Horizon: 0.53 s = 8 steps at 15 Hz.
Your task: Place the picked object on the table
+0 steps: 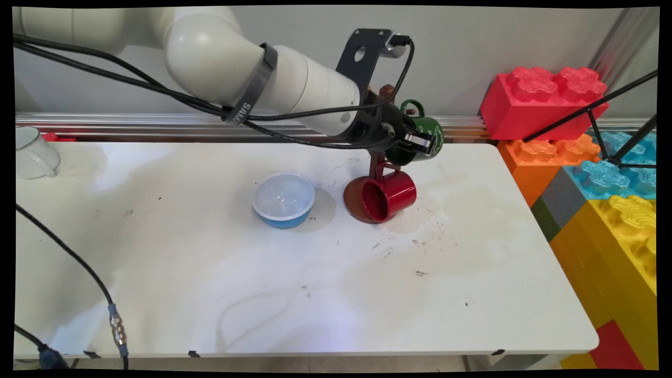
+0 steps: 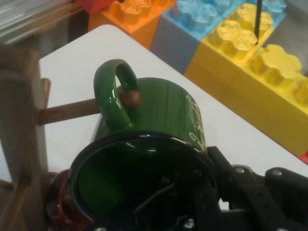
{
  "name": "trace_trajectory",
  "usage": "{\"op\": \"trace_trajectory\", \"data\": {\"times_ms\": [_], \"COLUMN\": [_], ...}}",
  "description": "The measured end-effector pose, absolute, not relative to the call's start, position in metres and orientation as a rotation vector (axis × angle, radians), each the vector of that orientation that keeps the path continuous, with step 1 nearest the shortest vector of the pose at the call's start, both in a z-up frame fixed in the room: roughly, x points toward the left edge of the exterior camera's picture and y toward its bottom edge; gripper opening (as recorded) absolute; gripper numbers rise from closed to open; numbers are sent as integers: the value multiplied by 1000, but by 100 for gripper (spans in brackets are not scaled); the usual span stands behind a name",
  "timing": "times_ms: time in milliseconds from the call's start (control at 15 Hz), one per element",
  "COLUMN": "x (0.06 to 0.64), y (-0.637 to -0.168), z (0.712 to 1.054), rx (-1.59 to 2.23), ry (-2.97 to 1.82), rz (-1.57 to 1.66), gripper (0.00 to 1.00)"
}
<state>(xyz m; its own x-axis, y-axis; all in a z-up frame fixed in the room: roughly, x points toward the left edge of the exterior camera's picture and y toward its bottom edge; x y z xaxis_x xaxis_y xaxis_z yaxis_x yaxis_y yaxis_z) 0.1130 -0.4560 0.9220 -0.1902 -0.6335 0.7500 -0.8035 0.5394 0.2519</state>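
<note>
Upper centre-right of main view, the hand (image 1: pixel 420 140) is closed on the rim of the green mug (image 1: pixel 426 132), one finger inside, w/ the mug's handle looped over a peg of the wooden mug tree (image 1: pixel 379 157). Mug lies tilted, mouth toward the hand, handle on the far side. Red mug (image 1: pixel 389 195) hangs just below; blue bowl (image 1: pixel 284 200) sits left on the counter (image 1: pixel 315 294).

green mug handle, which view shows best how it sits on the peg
The hand view: the green mug fills it, its handle looped over the wooden peg. In the main view the gripper partly covers the mug and only the peg's tip shows through the handle.
</note>
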Motion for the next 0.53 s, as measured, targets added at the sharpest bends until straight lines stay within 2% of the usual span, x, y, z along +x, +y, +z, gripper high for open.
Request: {"op": "trace_trajectory", "data": {"times_ms": [533], "x": [107], "y": [-441], "z": [936], "rx": [1111], "ry": [-1919], "rz": [197], "gripper": [0]}}
